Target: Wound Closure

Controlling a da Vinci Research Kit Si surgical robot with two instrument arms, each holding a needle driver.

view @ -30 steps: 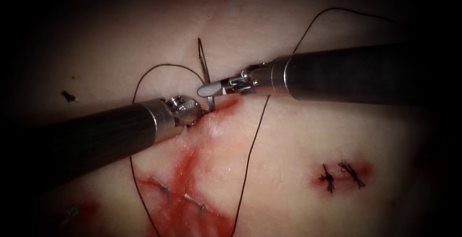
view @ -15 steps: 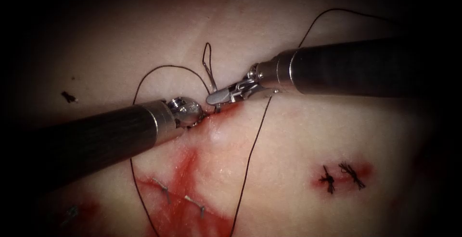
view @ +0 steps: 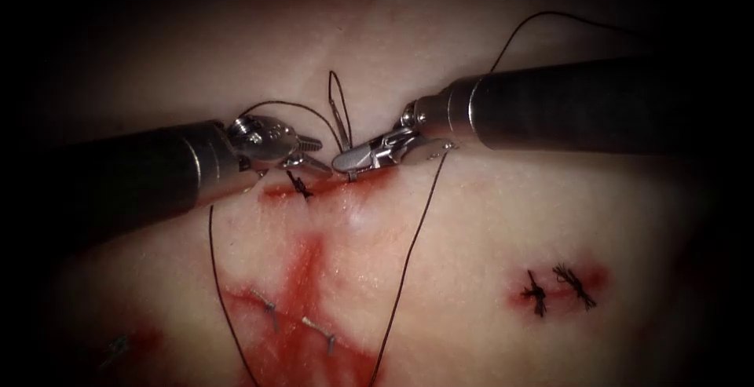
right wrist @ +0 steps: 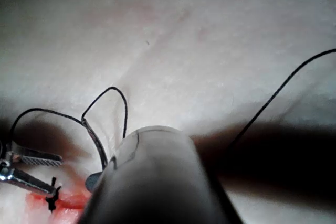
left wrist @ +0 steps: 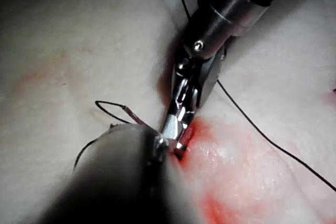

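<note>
Right tool (view: 339, 162) comes in from the right with its jaws clamped on the needle (view: 345, 132), gripping low on the curve just above the cut (view: 330, 189). The needle rises from the grip toward the far side; whether its tip sits in the tissue (view: 487, 222) I cannot tell.

Left tool (view: 314, 155) hangs just left of it over the cut's left end, jaws parted narrowly, holding nothing.

Thread (view: 408, 253) loops off the needle's far end and trails toward the near edge on both sides. A knotted dark stitch sits across the cut's left part.

Left wrist view shows the right tool (left wrist: 178, 135) lengthwise, reaching down to the red cut (left wrist: 220, 156). Right wrist view shows the left tool's (right wrist: 39, 171) toothed jaw faces parted.
</note>
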